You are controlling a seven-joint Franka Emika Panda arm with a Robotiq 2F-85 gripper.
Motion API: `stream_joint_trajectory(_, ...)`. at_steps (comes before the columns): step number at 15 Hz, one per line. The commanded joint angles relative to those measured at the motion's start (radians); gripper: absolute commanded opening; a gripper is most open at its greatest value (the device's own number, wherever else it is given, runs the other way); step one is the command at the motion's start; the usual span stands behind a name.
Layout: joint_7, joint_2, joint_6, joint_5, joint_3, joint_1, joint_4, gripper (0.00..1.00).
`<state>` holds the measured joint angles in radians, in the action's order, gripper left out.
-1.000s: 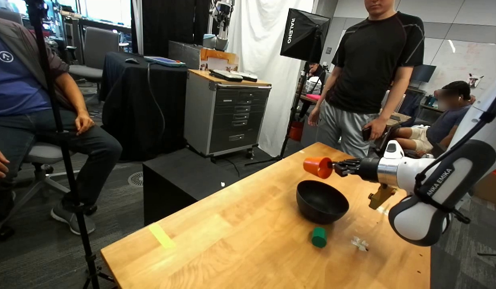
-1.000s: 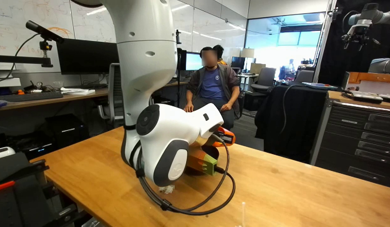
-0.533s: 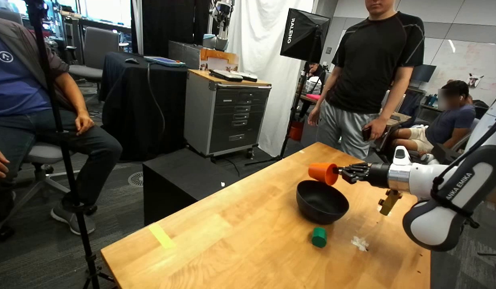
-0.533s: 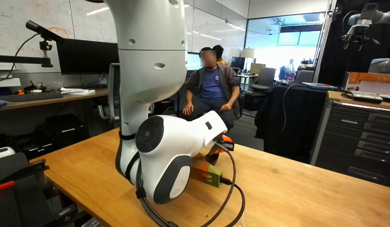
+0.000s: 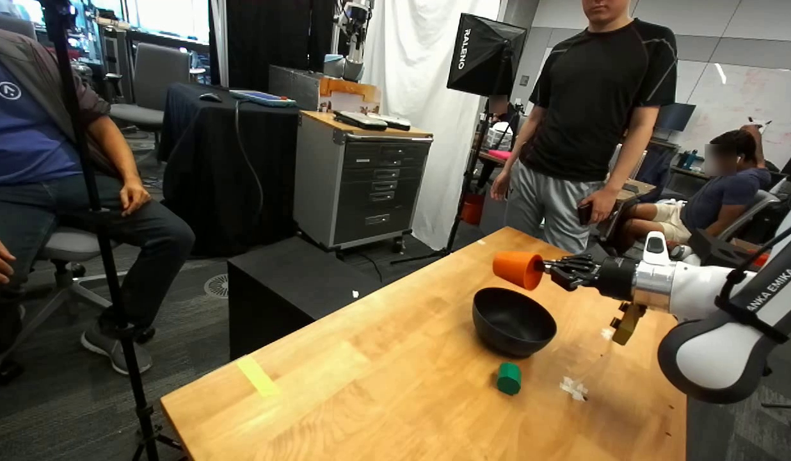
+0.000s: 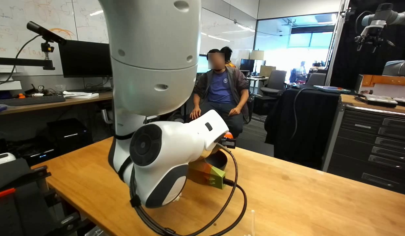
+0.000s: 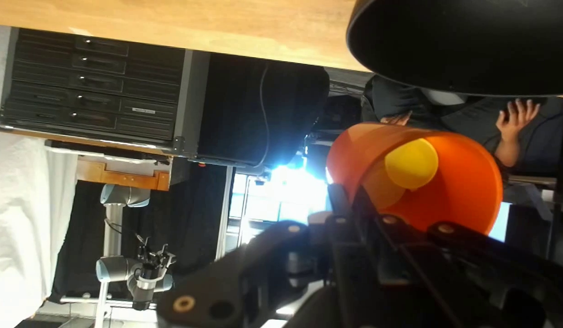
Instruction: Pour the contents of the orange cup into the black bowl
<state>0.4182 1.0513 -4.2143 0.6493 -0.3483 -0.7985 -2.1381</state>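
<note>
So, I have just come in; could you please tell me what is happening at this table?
A robot's gripper is holding an orange cup by the rim, apparently to pour it into the black bowl on the table. The cup is in the air near the bowl, tipped on its side with its mouth toward the gripper; I cannot tell whether it is directly above it. A round yellow shape shows inside the cup, perhaps its contents, so the pouring may not be finished.

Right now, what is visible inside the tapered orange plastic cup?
The wrist view shows a rounded yellow object inside the tapered orange plastic cup. The object's far side is hidden; the black jointed gripper, pinching the cup's wall, covers part of the opening.
</note>
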Motion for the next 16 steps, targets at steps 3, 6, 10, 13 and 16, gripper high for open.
stream_joint_trajectory(3, 0.163, 0.112, -0.037, 0.083, -0.082, -0.13, 0.009, 0.06)
stream_joint_trajectory(6, 0.225, 0.17, -0.037, 0.131, -0.097, -0.166, 0.026, 0.06)
stream_joint_trajectory(10, 0.287, 0.247, -0.036, 0.215, -0.139, -0.211, 0.06, 0.06)
stream_joint_trajectory(13, 0.312, 0.301, -0.036, 0.279, -0.176, -0.237, 0.098, 0.06)
stream_joint_trajectory(16, 0.318, 0.352, -0.036, 0.342, -0.203, -0.253, 0.143, 0.06)
